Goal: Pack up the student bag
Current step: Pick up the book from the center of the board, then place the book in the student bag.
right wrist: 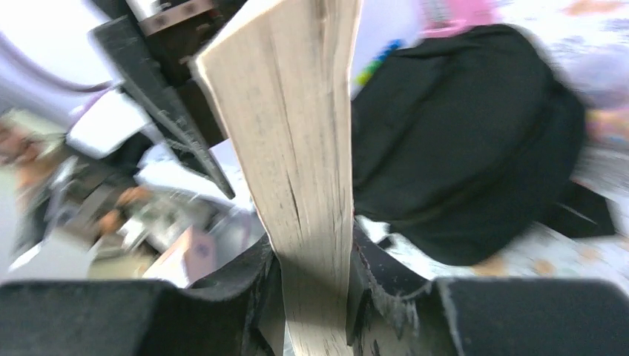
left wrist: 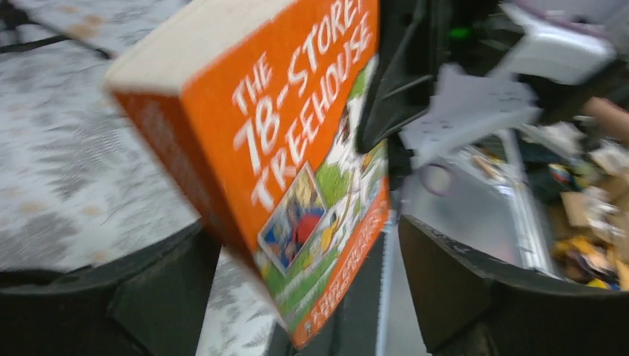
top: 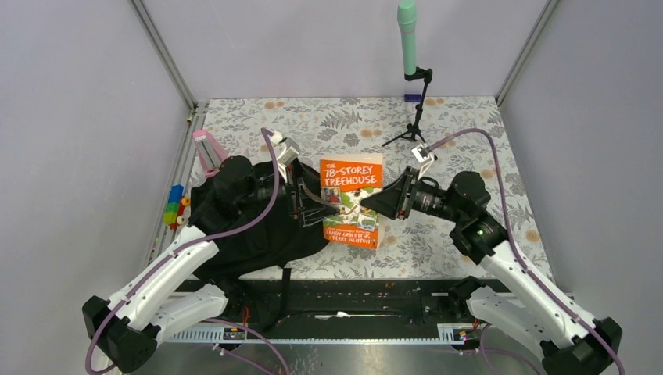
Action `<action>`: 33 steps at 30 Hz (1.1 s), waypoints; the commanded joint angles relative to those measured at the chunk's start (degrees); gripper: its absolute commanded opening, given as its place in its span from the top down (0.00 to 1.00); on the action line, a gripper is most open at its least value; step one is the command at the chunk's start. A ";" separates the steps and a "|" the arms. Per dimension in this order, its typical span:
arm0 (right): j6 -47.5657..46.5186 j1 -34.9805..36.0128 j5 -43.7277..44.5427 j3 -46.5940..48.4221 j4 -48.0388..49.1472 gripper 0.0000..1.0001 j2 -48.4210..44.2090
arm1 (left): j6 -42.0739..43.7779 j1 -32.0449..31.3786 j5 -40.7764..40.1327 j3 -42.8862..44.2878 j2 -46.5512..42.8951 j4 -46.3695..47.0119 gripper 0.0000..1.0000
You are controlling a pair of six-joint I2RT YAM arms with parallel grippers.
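The student bag (top: pixel 234 215) is a soft black backpack slumped on the left of the floral table; in the right wrist view the bag (right wrist: pixel 467 141) lies behind the book. An orange book, "The 78-Storey Treehouse" (top: pixel 352 195), hangs above the table between both arms. My right gripper (top: pixel 377 201) is shut on the book's right side. In its wrist view the right gripper (right wrist: pixel 311 259) clamps the cream page edge of the book (right wrist: pixel 289 133). My left gripper (top: pixel 314 205) is at the book's left side. In its wrist view the left gripper (left wrist: pixel 300 245) is open, its jaws wide and apart from the tilted book (left wrist: pixel 289 133).
A small black tripod (top: pixel 414 125) holding a mint-green rod (top: pixel 407 35) stands at the back centre. Coloured blocks (top: pixel 176 207) lie at the table's left edge beside the bag. A pink object (top: pixel 207 150) sticks up behind the bag. Grey walls enclose the table.
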 commanded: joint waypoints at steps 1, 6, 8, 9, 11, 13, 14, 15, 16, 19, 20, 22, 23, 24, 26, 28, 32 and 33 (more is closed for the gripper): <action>-9.27 -0.60 29.58 4.70 -21.72 1.00 -6.07 | 10.22 0.29 -20.92 4.21 -1.39 -12.79 0.09; -11.07 -0.87 44.39 7.34 -32.48 1.00 -6.18 | 12.92 0.16 -34.59 4.85 1.81 -22.28 0.03; -10.78 -0.96 48.87 7.10 -34.53 1.00 -6.29 | 12.80 -0.53 -36.84 4.49 3.69 -24.25 0.03; -10.62 -0.99 50.49 6.76 -35.11 1.00 -6.64 | 12.75 -1.40 -38.32 4.64 4.92 -25.42 0.03; -10.35 -1.01 52.36 6.11 -36.02 1.00 -7.27 | 12.40 -3.96 -42.91 5.13 7.62 -27.09 0.03; -10.13 -1.00 52.98 5.35 -36.36 1.00 -7.83 | 12.19 -7.09 -46.14 5.69 9.82 -27.53 0.01; -9.94 -1.00 53.03 4.90 -36.47 1.00 -8.15 | 12.12 -8.50 -47.13 6.19 11.05 -27.82 0.01; -9.68 -1.00 52.92 4.38 -36.50 1.00 -8.49 | 12.17 -9.70 -49.59 7.14 12.49 -28.47 0.01; -9.42 -1.00 52.81 3.96 -36.43 1.00 -8.76 | 12.37 -10.74 -51.53 7.98 14.04 -29.14 0.01; -8.63 -0.99 52.32 2.92 -36.47 1.00 -9.36 | 13.57 -13.29 -57.65 10.91 19.03 -33.62 0.01; -8.46 -1.00 52.21 2.67 -36.46 1.00 -9.51 | 14.07 -14.06 -59.93 11.65 20.63 -34.85 0.01; -8.24 -1.00 52.08 2.14 -36.43 1.00 -9.96 | 15.02 -15.58 -64.22 12.74 22.95 -36.64 0.02; -8.20 -1.00 52.00 1.96 -36.48 1.00 -10.11 | 15.34 -16.30 -66.07 12.88 23.51 -36.95 0.04; -8.28 -1.00 51.99 1.85 -36.50 1.00 -10.18 | 15.52 -16.64 -67.18 12.90 23.93 -37.07 0.07; -8.49 -1.00 51.92 1.69 -36.44 1.00 -10.33 | 15.65 -16.83 -68.71 12.66 24.37 -37.17 0.15; -8.55 -0.99 51.71 1.66 -36.49 1.00 -10.24 | 15.78 -16.82 -69.72 13.00 25.14 -37.84 0.20; -8.66 -1.00 51.26 1.74 -36.47 1.00 -9.75 | 15.50 -16.77 -70.03 13.34 24.80 -38.24 0.34; -8.63 -1.00 51.12 1.77 -36.42 1.00 -9.65 | 15.36 -16.79 -69.99 13.24 24.31 -38.01 0.35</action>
